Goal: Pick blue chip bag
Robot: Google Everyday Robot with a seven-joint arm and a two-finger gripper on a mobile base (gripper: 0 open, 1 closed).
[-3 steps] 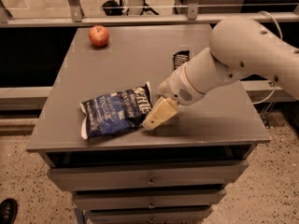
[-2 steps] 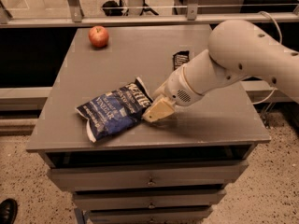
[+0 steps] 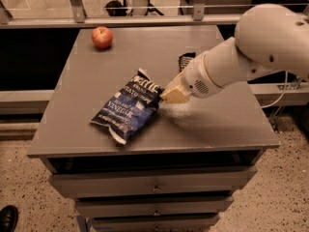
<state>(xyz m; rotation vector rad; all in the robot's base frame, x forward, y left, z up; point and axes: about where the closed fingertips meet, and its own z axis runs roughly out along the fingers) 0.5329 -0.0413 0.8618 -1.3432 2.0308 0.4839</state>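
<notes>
The blue chip bag [image 3: 126, 106], dark blue with white lettering, lies slanted on the grey table [image 3: 87, 76], left of centre. Its upper right end is raised toward my gripper [image 3: 173, 94]. The gripper's tan fingers [image 3: 176, 92] are shut on the bag's right edge, and the lower left end of the bag rests on the table. My white arm [image 3: 251, 52] reaches in from the right and hides part of the table behind it.
A red apple [image 3: 102, 37] sits at the table's far left. A small black packet [image 3: 186, 60] lies just behind my wrist. Drawers [image 3: 154, 185] run below the front edge. A railing crosses behind the table. A shoe [image 3: 7, 219] is at the bottom left.
My gripper has moved up and back to the right. The bag's right end has risen and swung with it, so the bag now lies more diagonal.
</notes>
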